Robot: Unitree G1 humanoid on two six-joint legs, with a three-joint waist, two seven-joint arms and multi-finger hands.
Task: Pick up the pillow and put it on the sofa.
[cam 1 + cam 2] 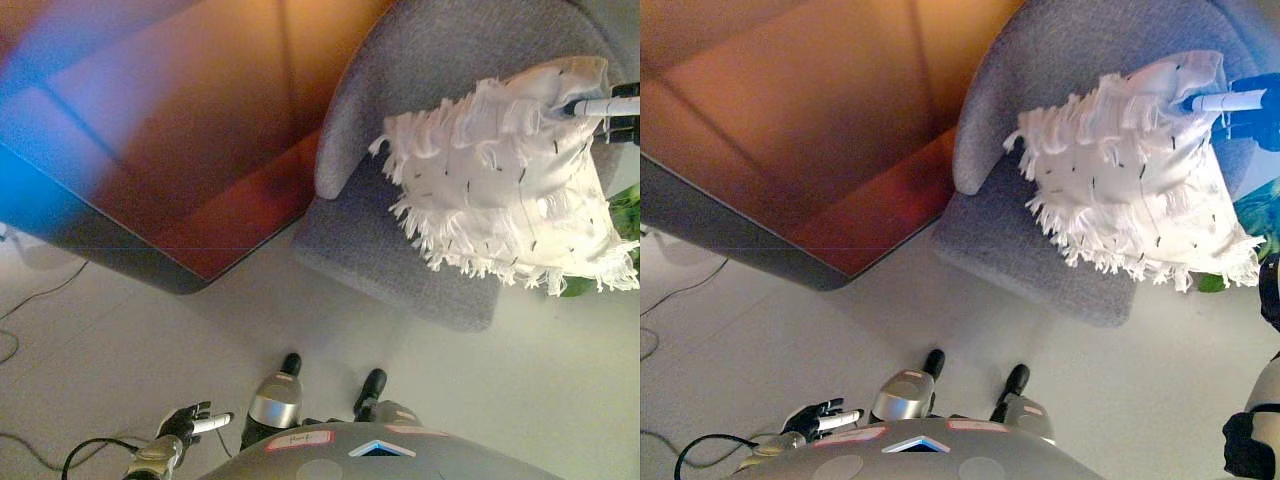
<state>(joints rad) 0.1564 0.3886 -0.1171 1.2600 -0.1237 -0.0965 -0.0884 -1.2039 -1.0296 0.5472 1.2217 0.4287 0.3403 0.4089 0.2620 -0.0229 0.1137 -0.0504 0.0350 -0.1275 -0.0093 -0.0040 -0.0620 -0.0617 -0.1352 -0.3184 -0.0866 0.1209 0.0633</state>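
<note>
Down low, closest to the camera, the left hand [190, 424] hangs by the robot's side over the pale smooth floor [150, 330], dark fingers spread open with one white tip sticking out, holding nothing. Further out there's a big flat-topped piece of furniture [190, 140] with a glossy brownish surface and a grey rounded edge. Next to it sits the grey sofa [400, 240], fuzzy fabric, with a fat rounded armrest and a curved back. Then the pillow [510, 180]: white, squarish, soft and puffy, with shaggy fringe all round the edges and little dark flecks scattered over it. It's tilted over the sofa seat, leaning toward the backrest. At its top far corner the right hand [612, 108] is clamped on the fabric, a white fingertip pressed into the bunched-up corner. A bit of green leaf [625, 215] peeks out beside the pillow.
</note>
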